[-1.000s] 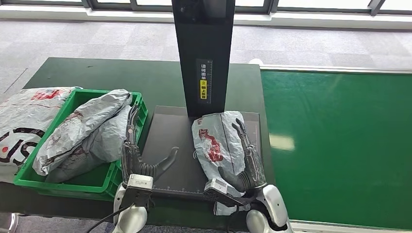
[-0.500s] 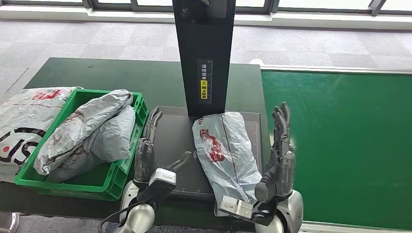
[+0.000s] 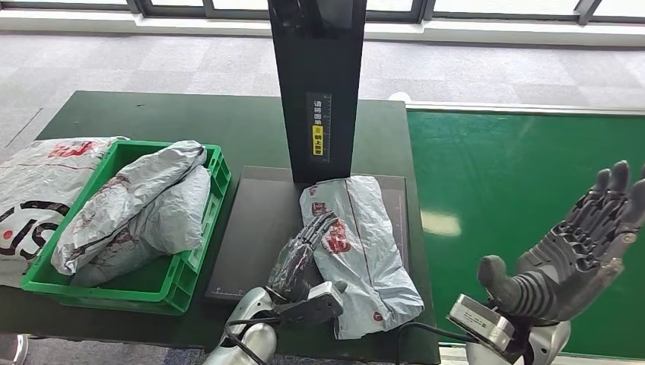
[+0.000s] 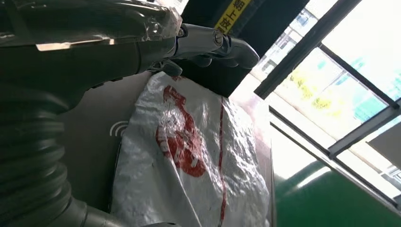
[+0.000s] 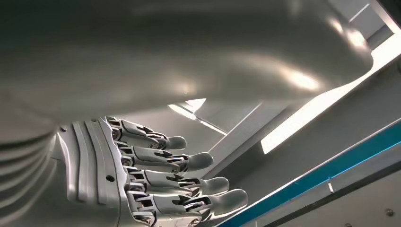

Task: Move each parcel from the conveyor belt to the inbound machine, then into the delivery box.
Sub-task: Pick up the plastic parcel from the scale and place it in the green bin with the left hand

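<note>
Scanner plate (image 3: 258,220) carries the parcel (image 3: 361,251), left hand (image 3: 300,255) touching its edge.

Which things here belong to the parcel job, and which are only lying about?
Belong to the job:
- parcel lying on the scanner plate
- green box, holding two parcels
- green belt
- left hand, at the parcel's edge
- right hand, raised, fingers apart

Just lying about:
- large bag beside the box
- dark table
</note>
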Tool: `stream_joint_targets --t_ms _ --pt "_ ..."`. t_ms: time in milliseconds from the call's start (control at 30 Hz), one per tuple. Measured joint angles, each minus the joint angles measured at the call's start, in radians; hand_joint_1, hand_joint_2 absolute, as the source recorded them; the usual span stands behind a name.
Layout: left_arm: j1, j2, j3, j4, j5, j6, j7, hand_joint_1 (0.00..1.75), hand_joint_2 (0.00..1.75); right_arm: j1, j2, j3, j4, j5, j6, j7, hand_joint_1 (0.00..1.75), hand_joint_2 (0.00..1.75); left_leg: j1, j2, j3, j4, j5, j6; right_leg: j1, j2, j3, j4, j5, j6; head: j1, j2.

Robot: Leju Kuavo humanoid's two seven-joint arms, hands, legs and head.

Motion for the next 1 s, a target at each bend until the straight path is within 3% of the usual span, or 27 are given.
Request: stream_joint_targets --t_ms 700,967,1000 --pt "-0.037 -0.008 -0.039 0.103 0.001 -0.045 0.009 0.0 1.75 0.0 0.002 -0.019 -0.001 0.002 0.001 0.0 0.0 1.75 0.0 0.0 0.0 0.0 0.0 0.0 0.0 0.001 0.0 0.0 0.0 0.0 0.0 0.0" --pt "-0.097 -0.023 -0.06 0.197 -0.096 -0.043 0.129 0.0 1.75 0.0 0.002 -0.019 -0.001 0.002 0.001 0.0 0.0 1.75 0.0 0.0 -0.002 0.0 0.0 0.0 0.0 0.001 0.001 0.0 0.0 0.0 0.0 0.0" --pt "-0.103 -0.025 -0.064 0.21 -0.106 -0.041 0.138 0.41 1.75 0.0 0.002 -0.019 -0.001 0.001 0.001 0.0 0.0 1.75 0.0 0.0 -0.002 0.0 0.0 0.0 0.0 0.001 0.001 0.0 0.0 0.0 0.0 0.0"
